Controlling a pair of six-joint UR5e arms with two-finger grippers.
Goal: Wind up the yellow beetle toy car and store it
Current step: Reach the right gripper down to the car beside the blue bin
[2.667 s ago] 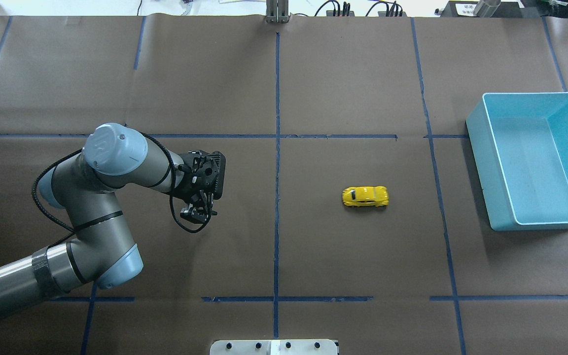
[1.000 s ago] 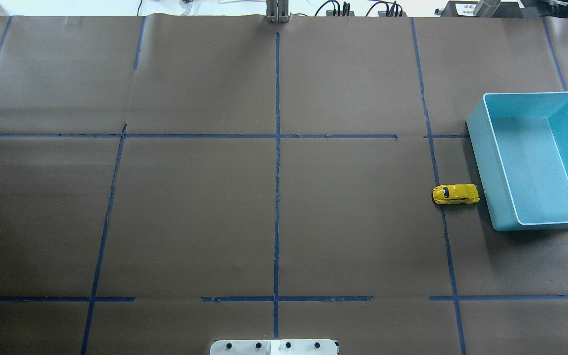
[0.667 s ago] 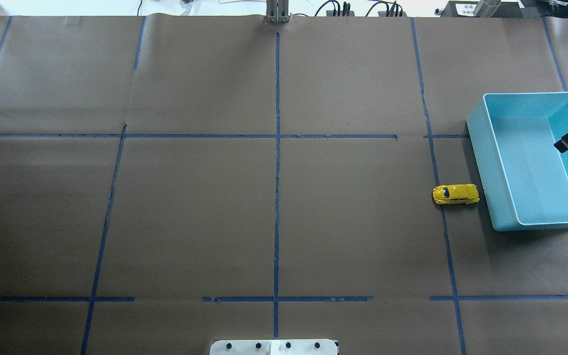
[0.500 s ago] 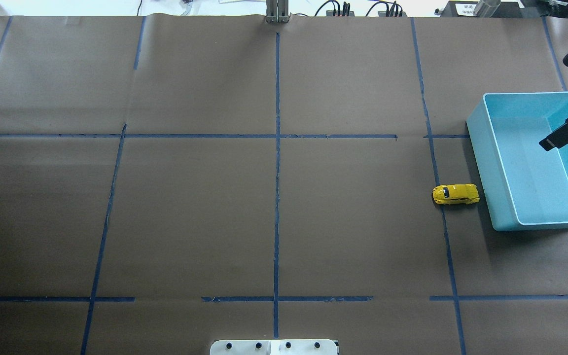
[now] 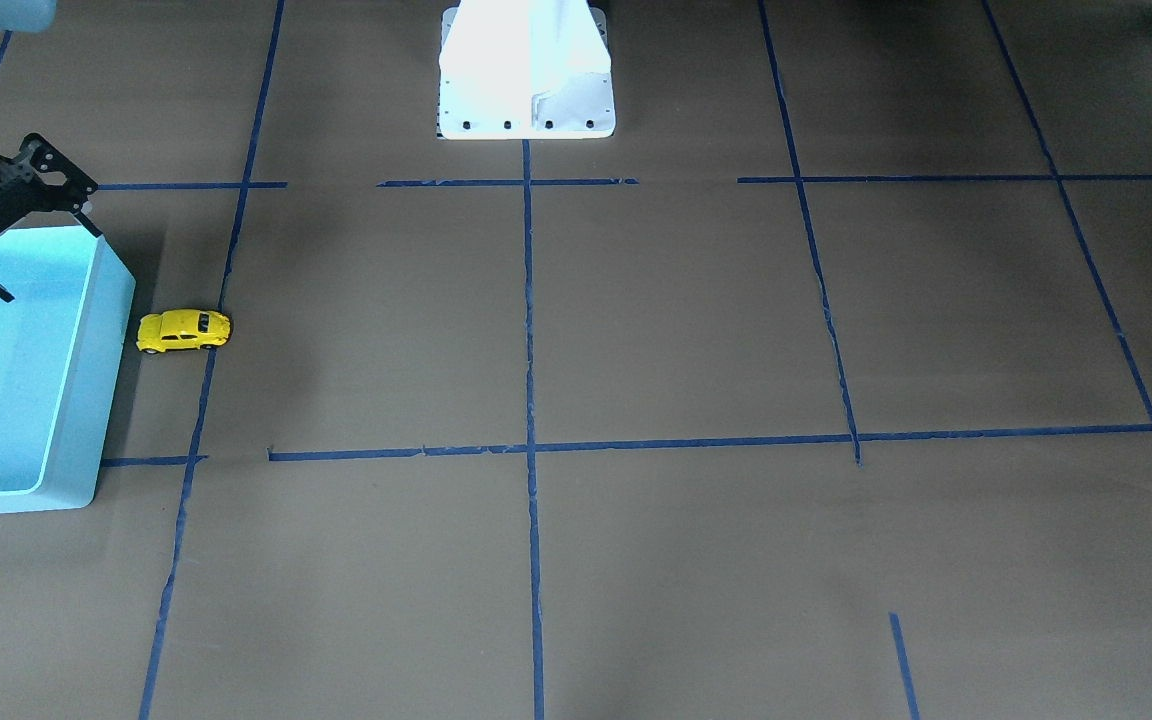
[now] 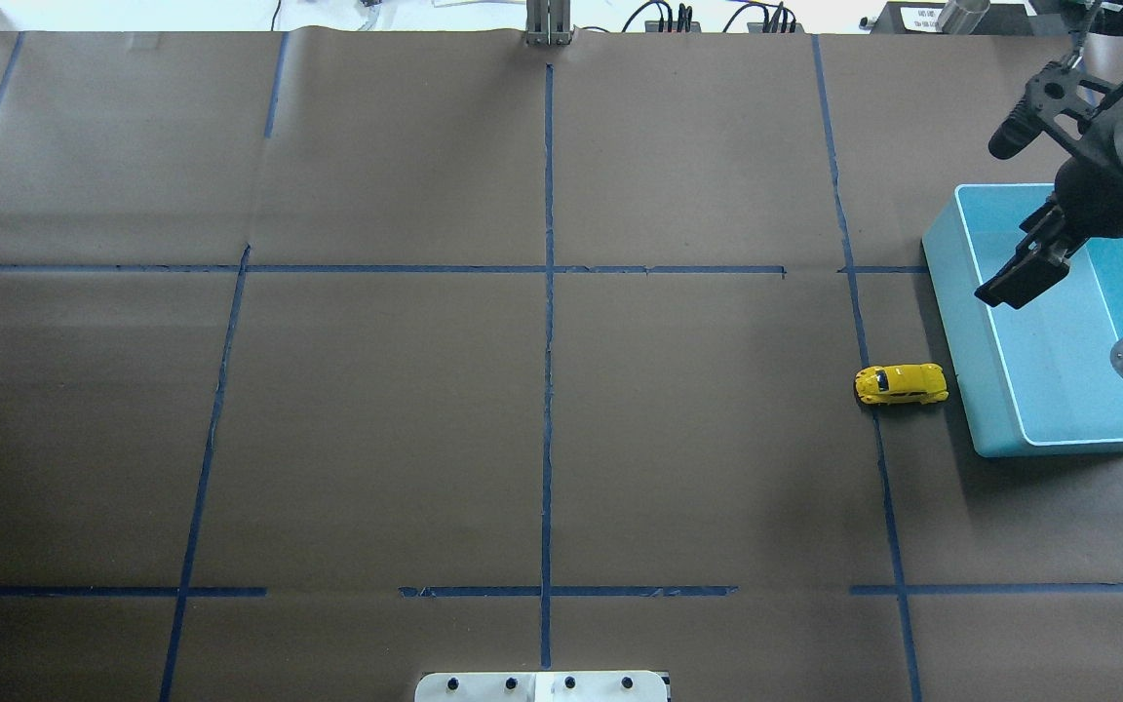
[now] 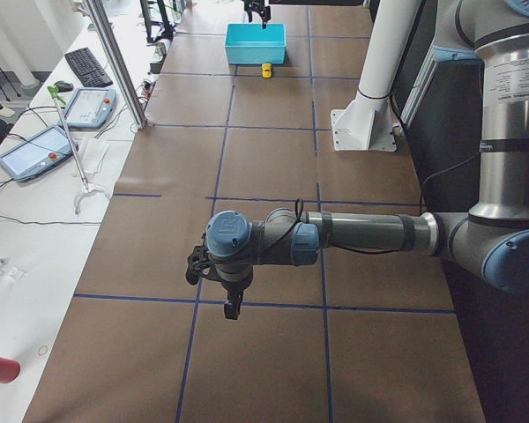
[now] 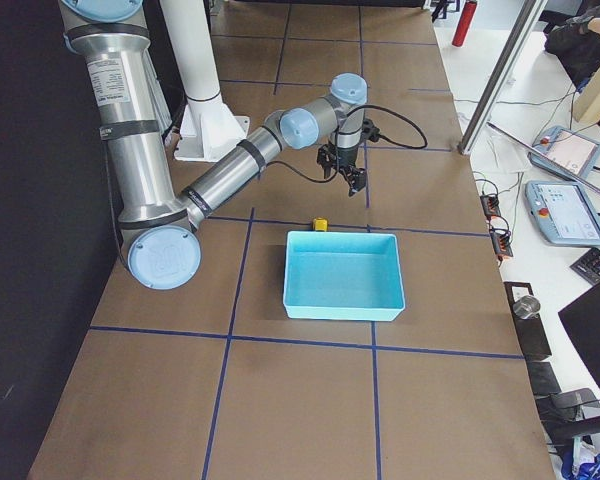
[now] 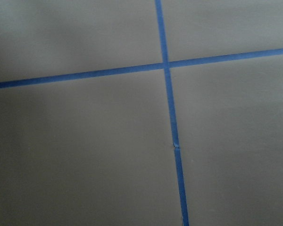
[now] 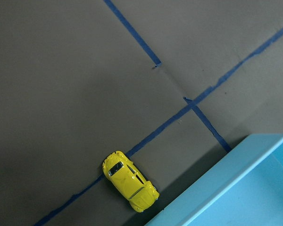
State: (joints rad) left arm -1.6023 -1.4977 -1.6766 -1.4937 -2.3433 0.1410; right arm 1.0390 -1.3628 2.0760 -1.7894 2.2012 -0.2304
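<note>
yellow beetle toy car (image 6: 901, 384) sits on its wheels on the table paper, outside the blue bin (image 6: 951, 322), just beside the bin's long wall that faces table middle, toward that wall's robot-side end. Can't tell if bumper touches the wall. Car's long axis runs square to that wall, 1 end aimed at it.

right gripper (image 6: 1010, 281) hovers above the same bin wall, further from the robot than the car, holding nothing; jaws look apart. From it the car lies toward the robot and a bit out from the bin. Judgement: right arm is the nearer 1 by far, and the grasp should close across the car's short width.

left gripper (image 7: 234, 304) is well apart from the bin, at the table's other end; apart or together, cannot tell.

No readable brand or writing on car or bin.
</note>
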